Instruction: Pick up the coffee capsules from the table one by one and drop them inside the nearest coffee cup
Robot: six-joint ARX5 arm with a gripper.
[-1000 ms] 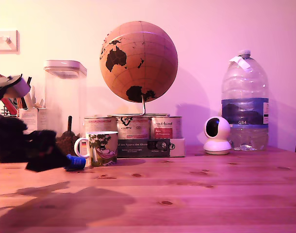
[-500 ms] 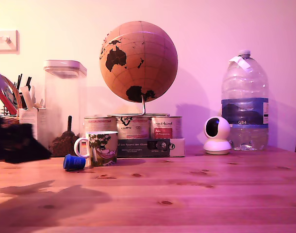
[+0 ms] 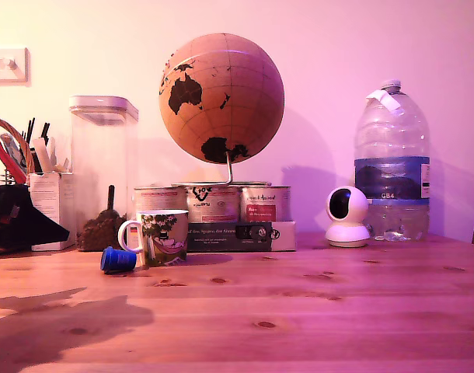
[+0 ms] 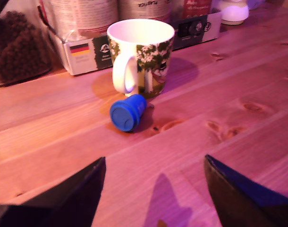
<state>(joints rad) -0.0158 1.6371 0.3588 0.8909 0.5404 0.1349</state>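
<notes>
Small bright-blue tapered capsule (image 4: 128, 111) lay on its side beside white illustrated ceramic mug (image 4: 141, 56); prob. light, rolls easily. End effector (image 4: 153, 189) spread, empty; grip across tapered body.

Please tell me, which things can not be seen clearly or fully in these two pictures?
- Gripper: the wrist view's edge cuts its fingers; the exterior view shows only a dark shape.
- Coffee cup: its inside bottom is hidden by its wall in both views.
- Blue capsule: whether it touches the cup is unclear.
- Tins: labels too small in the exterior view.
</notes>
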